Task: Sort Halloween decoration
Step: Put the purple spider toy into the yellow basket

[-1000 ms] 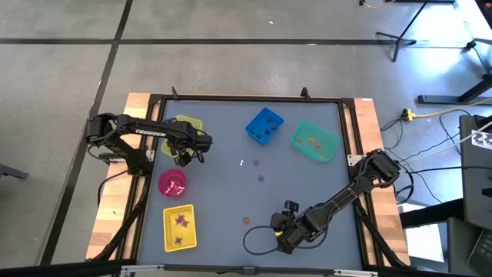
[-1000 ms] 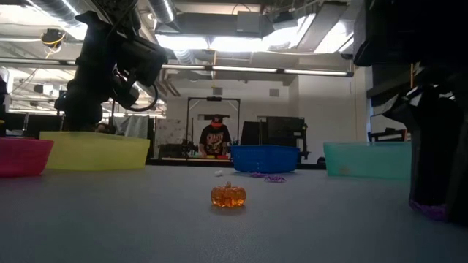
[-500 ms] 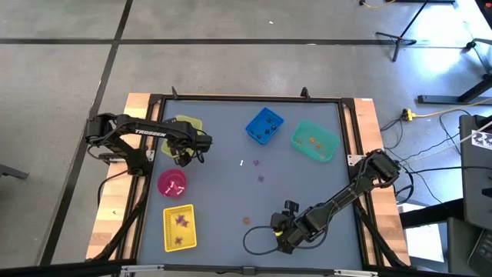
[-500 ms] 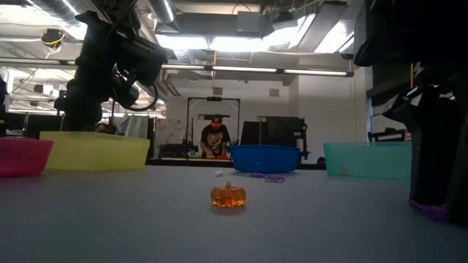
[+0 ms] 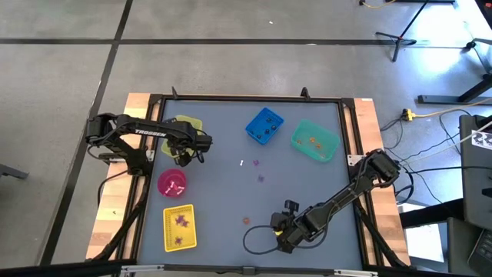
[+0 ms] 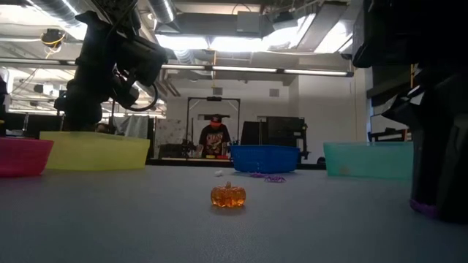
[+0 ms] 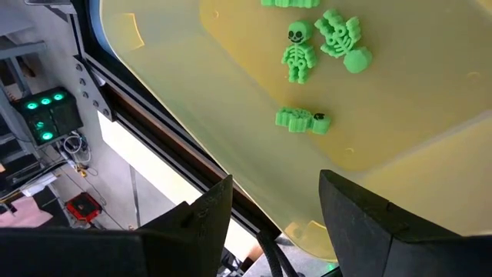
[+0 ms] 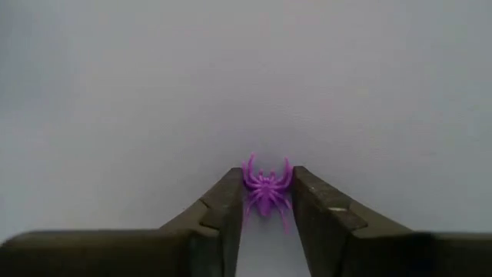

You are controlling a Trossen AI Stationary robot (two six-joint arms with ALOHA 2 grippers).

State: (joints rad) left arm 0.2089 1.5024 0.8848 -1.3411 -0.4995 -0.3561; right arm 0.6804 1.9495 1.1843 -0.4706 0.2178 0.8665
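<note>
My right gripper [image 5: 283, 242] stands near the table's near edge, pointing steeply down, shut on a tiny purple spider [image 8: 267, 185] that lies on the grey tabletop; the low view shows a bit of the purple spider [image 6: 423, 208] under the dark fingers. My left gripper [image 7: 273, 185] hangs open over the pale yellow-green bin [image 5: 184, 127] at the far left, which holds green skeletons [image 7: 298, 52]. An orange pumpkin [image 6: 228, 195] sits on the table left of my right gripper. Two purple trinkets [image 5: 260, 178] and a white one [image 5: 241, 162] lie mid-table. My right gripper pinches the purple spider's body and legs [image 8: 265, 201] between its two fingers, at their free ends. The fingers come from above, slanting down. The spider lies flat on the tabletop, its front legs [image 8: 251, 169] sticking out beyond the fingertips.
A blue bin [image 5: 264, 126] and a teal bin [image 5: 315, 141] stand at the far side, a pink bowl [image 5: 171, 183] and a yellow tray [image 5: 179, 228] at the left. A cable loops on the table beside my right gripper. A person stands in the room behind.
In the low view the dark finger of my right gripper has drawn in over the purple spider, so that less of it shows. Neither arm has travelled, and the spider stays on the table.
</note>
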